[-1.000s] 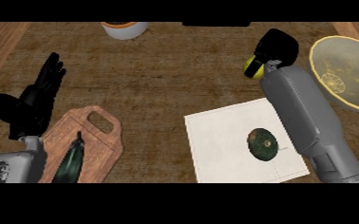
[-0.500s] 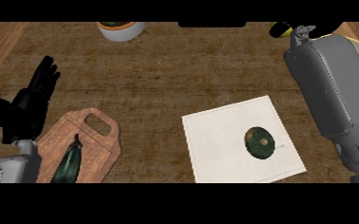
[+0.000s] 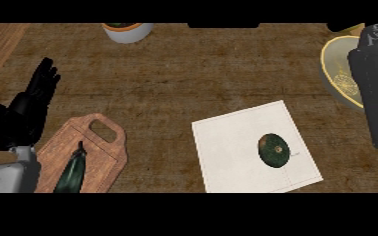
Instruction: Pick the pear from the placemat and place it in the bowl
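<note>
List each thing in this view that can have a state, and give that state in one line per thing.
left hand: open, fingers up, resting at the left edge
bowl: upright at the right edge, partly hidden
placemat: flat on the counter, carrying a dark green round fruit
cutting board: flat, a dark green vegetable on it
cup: upright at the top edge

Brown counter (image 3: 184,75), white placemat (image 3: 236,145), wooden cutting board (image 3: 55,150), yellow bowl (image 3: 336,72), pot (image 3: 129,31)

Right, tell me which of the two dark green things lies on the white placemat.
The round dark green fruit sits on the white placemat. The other, a long thin dark green vegetable, lies on the wooden cutting board at the left.
</note>
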`<state>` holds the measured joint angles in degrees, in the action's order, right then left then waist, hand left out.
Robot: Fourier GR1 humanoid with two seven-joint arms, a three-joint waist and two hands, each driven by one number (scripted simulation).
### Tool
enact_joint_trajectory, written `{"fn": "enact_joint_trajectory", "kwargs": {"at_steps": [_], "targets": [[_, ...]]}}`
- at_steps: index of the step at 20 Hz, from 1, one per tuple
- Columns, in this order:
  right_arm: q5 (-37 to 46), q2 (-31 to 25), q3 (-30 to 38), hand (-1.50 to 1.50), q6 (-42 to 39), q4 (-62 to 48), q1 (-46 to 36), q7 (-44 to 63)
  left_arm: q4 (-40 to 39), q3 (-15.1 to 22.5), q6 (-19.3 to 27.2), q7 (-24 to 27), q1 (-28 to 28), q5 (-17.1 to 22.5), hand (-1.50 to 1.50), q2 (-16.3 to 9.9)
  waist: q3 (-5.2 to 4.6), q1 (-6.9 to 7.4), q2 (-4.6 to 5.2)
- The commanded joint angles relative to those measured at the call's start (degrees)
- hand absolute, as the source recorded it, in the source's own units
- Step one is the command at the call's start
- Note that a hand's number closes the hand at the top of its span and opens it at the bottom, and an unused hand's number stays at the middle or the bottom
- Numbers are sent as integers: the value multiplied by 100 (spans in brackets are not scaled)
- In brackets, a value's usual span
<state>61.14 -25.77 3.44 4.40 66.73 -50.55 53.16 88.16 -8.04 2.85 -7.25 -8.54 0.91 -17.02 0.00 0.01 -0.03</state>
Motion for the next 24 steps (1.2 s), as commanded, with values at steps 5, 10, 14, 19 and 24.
{"fn": "enact_joint_trajectory", "kwargs": {"at_steps": [5, 10, 14, 19, 24], "targets": [[-757, -682, 1033, 150, 811, -989, 446, -1581, 139, 119, 131, 26, 73, -163, 0, 241, 3, 55, 22], [-1022, -862, 1434, 150, 1557, -2167, 525, -2660, -139, 77, 25, 281, 49, -190, 0, 226, 4, 76, 37], [-1028, -1132, 1600, 150, 1809, -3345, 119, -3314, 226, 121, 103, -336, -263, -215, 0, 197, 9, 146, 57], [-921, -1572, 1684, 150, 728, -4232, 79, -2454, 186, 74, -132, -175, -177, -110, 0, 72, 11, 232, 79], [-1392, -1281, 2036, -150, 1094, -4799, 404, -3560, 178, 82, 26, -223, -148, -153, 0, 256, 15, 180, 69]]}}
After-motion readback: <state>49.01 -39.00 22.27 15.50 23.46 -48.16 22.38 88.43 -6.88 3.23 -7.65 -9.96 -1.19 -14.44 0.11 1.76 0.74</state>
